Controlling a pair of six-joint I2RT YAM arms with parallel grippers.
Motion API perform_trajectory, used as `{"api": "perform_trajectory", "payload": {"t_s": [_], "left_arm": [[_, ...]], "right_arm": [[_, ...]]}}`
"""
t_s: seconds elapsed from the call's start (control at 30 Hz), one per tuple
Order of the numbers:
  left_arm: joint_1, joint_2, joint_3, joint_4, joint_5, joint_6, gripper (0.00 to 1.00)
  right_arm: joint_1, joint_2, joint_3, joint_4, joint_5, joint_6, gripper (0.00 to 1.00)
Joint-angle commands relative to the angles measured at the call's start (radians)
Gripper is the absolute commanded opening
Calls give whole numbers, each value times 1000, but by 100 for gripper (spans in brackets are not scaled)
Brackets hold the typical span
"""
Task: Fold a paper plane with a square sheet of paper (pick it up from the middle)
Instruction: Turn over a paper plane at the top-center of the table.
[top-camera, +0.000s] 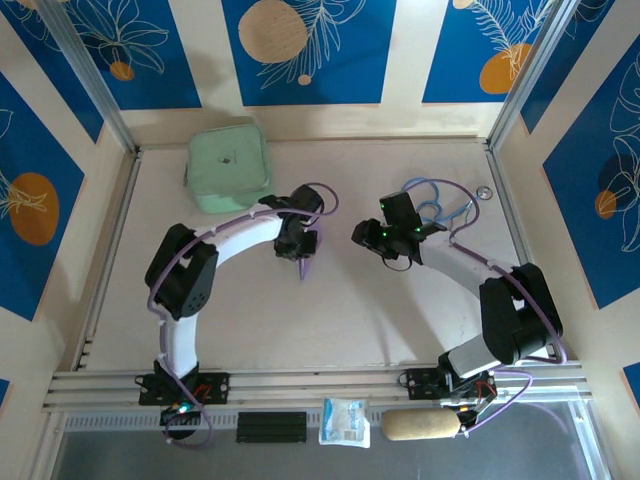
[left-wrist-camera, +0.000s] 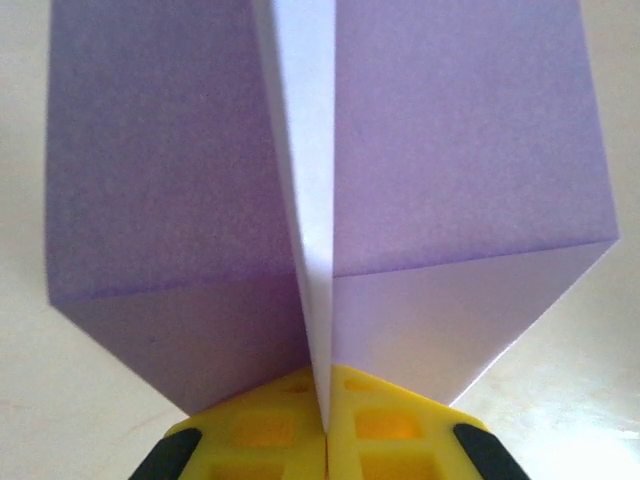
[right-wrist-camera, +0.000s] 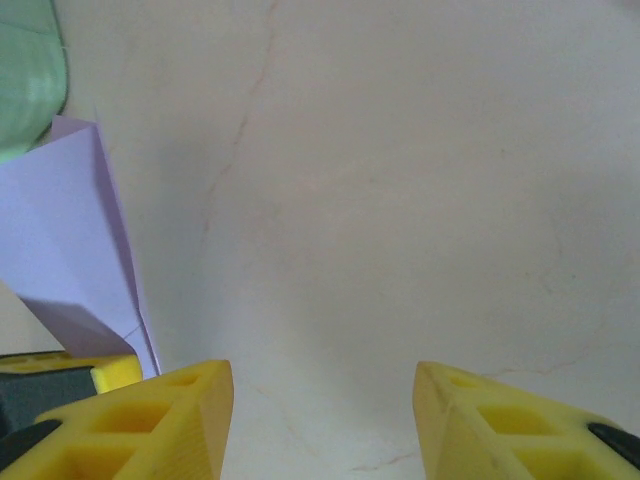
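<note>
Paper plane is clamped by its centre crease in the left fingers, which are pressed together, over the middle of the table. Its long axis runs far-to-near, with the tip toward the near edge. The right fingers stand apart nearby, holding nothing.

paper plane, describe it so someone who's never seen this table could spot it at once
On the pale table, look just right of the mint-green pouch, to the left gripper. Shut in its yellow fingers is the paper plane: pale lilac paper folded to a narrow point with a centre crease, smaller and sharper than the rounded pouch.
</note>
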Motion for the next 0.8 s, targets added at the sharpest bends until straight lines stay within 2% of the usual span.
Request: {"api": "perform_trajectory", "payload": {"t_s": [0.0,0.27,0.77], "left_arm": [[7,37,52,-123,-54,46,9],[7,82,72,-120,-37,32,14],[8,124,68,-97,6,10,16]], "right_arm": [[-9,-25,-20,-11,6,-12,51],[-22,-20,-31,-1,-22,-9,51],[-28,-22,-30,-3,-40,-7,50]]}}
